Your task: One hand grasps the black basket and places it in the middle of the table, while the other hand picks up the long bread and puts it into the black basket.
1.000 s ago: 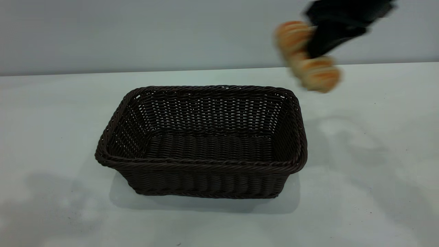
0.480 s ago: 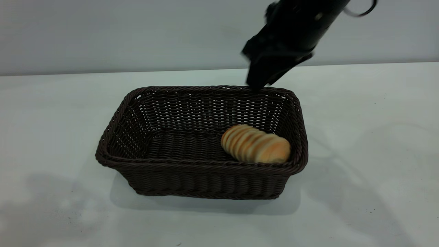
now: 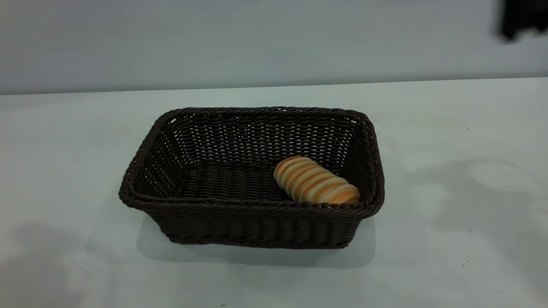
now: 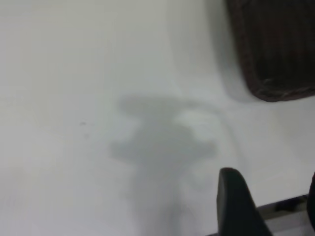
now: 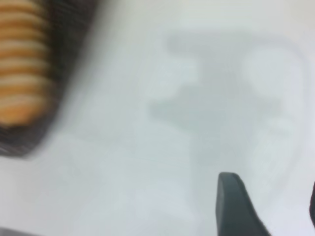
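Observation:
The black basket (image 3: 252, 208) stands in the middle of the white table (image 3: 454, 124). The long bread (image 3: 316, 180) lies inside it at its right end, slanted, close to the front and right walls. My right arm (image 3: 520, 17) is high at the far top right, well away from the basket. In the right wrist view my right gripper (image 5: 268, 184) is open and empty over bare table, with the bread (image 5: 22, 73) and the basket wall (image 5: 69, 59) off to one side. My left gripper (image 4: 268, 182) is open and empty over bare table, apart from a basket corner (image 4: 275, 49).
A grey wall runs behind the table's far edge. Soft shadows lie on the tabletop on either side of the basket. A few small dark specks (image 3: 467, 128) dot the white surface.
The right gripper carried the bread over the basket and let it go. The bread now lies in the basket's right end. The right arm has pulled up and away to the right.

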`<state>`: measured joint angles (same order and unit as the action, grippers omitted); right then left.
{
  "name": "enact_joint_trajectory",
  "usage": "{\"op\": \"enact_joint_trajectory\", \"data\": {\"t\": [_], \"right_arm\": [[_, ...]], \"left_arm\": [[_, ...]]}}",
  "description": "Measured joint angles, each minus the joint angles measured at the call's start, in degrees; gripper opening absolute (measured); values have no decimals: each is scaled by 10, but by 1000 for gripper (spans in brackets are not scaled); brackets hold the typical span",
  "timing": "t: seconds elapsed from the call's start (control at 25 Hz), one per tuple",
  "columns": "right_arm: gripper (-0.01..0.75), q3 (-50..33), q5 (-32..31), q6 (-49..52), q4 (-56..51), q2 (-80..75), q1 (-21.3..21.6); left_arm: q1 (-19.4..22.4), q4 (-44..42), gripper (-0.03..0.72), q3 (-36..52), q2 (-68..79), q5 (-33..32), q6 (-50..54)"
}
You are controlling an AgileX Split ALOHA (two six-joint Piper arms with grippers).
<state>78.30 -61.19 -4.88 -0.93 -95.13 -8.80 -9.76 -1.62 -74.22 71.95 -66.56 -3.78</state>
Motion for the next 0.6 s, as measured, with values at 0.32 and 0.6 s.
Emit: {"op": "enact_joint_trajectory", "data": {"t": [0.32,0.6], "right_arm": [[350,-107,-69,36,39,212,25],[350,-205,-97,45,9,427,25]], "left_arm": [[0,-21,422,78,-62,-1,30],[0,-21,422,221,-233,3,62]]}}
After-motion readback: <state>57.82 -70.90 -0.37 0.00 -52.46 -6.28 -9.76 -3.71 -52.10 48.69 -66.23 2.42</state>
